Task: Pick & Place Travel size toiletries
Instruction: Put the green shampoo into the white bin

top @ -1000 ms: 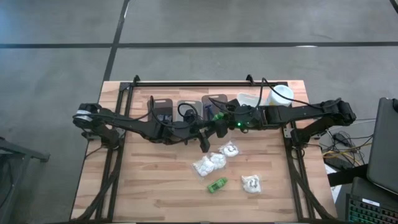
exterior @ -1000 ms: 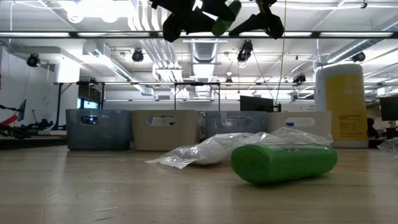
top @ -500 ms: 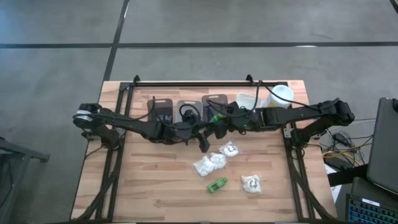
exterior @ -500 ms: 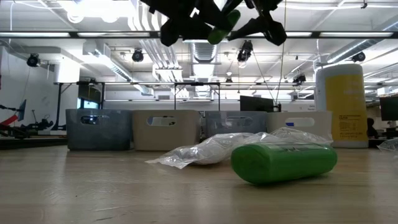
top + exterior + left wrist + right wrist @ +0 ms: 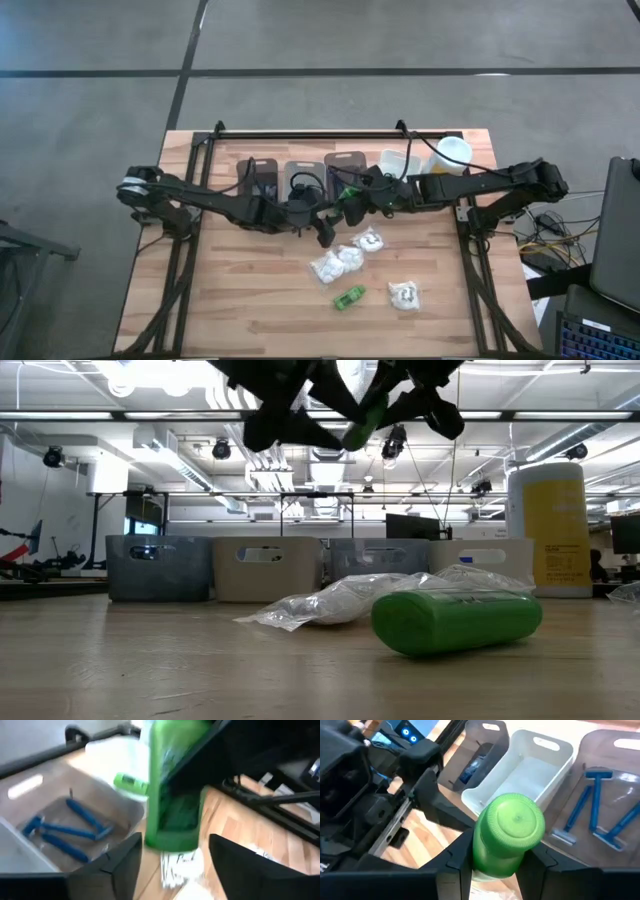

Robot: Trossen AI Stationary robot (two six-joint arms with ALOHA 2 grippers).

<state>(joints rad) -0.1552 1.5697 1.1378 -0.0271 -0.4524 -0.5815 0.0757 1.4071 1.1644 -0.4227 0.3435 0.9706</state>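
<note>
A small green bottle [image 5: 350, 193] hangs high above the table's middle, in front of the bins, with my right gripper [image 5: 497, 855] shut on it. My left gripper [image 5: 175, 845] is open; its fingers stand on either side of the bottle's bottom end [image 5: 172, 832] with a gap on each side. On the table lie a second green bottle [image 5: 348, 296], on its side, and white sachets [image 5: 338, 263], [image 5: 370, 240], [image 5: 404, 295]. My right gripper pinches the green bottle's body [image 5: 492, 857] just below the ribbed cap [image 5: 516, 824], one finger on each side. The cap end points back toward the wrist. The bottle is lifted clear of the table and tilted [image 5: 365, 415].
Several bins stand in a row at the far edge: one with dark packets [image 5: 479, 762], a white one [image 5: 530, 770], one holding blue razors [image 5: 600, 795]. A tall yellow bottle with a white cap [image 5: 452, 152] stands at the far right. The near half of the table holds the loose items.
My right gripper has shut on the raised green bottle. My left gripper's fingers have come away from the bottle. The bottle stays high and has tipped a little further.
</note>
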